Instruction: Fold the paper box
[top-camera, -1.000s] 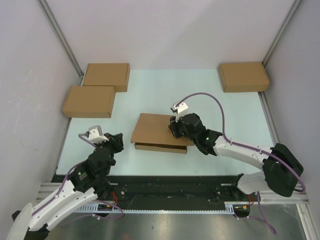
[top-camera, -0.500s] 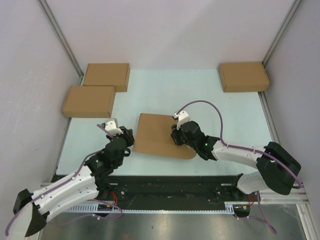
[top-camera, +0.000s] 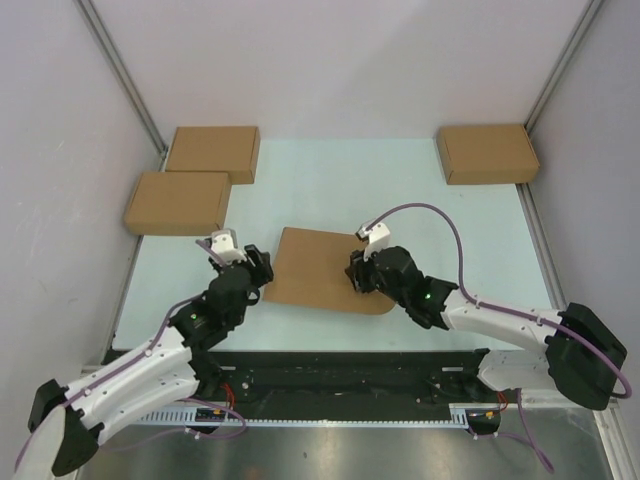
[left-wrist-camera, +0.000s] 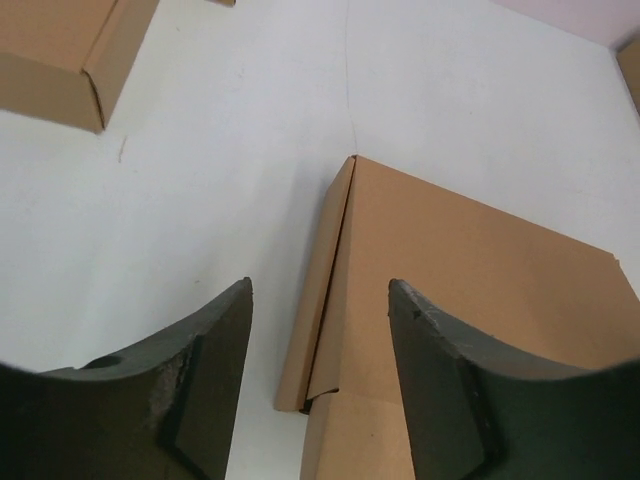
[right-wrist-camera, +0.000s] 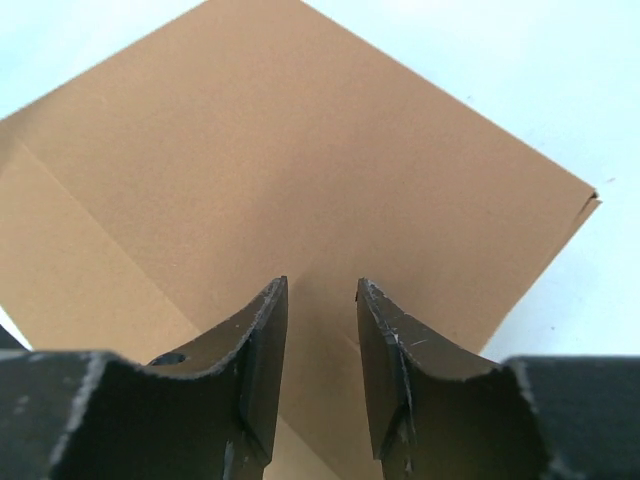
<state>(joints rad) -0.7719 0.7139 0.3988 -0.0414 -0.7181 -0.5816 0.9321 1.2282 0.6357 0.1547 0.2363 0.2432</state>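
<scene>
Left gripper (top-camera: 256, 270), jaws spread wide and holding nothing, has shifted only slightly within the last second, staying at the left edge of the paper box (top-camera: 315, 268). In its wrist view the fingers (left-wrist-camera: 215, 340) frame the box's left wall and near-left corner (left-wrist-camera: 320, 330) without visibly touching either. The right gripper (top-camera: 361, 277) sits over the right half of the lid, its jaws parted only narrowly with nothing between them, the brown panel (right-wrist-camera: 300, 150) filling its wrist view. Whether its tips press on the cardboard cannot be told.

A second ago the lid stood propped, the front wall showing as a dark gap beneath it. It now lies flat, and from above the box reads as one closed slab at the middle of the tabletop, turned a little clockwise from where it lay. Three finished boxes (top-camera: 212, 152) (top-camera: 177, 202) (top-camera: 487, 152) sit untouched along the far side.

With the lid down, the fold appears close to done. A rounded corner juts at the near-right edge and a small gap shows at the near-left corner, so the front flap may still need tucking, a job the left gripper looks placed to help with.
</scene>
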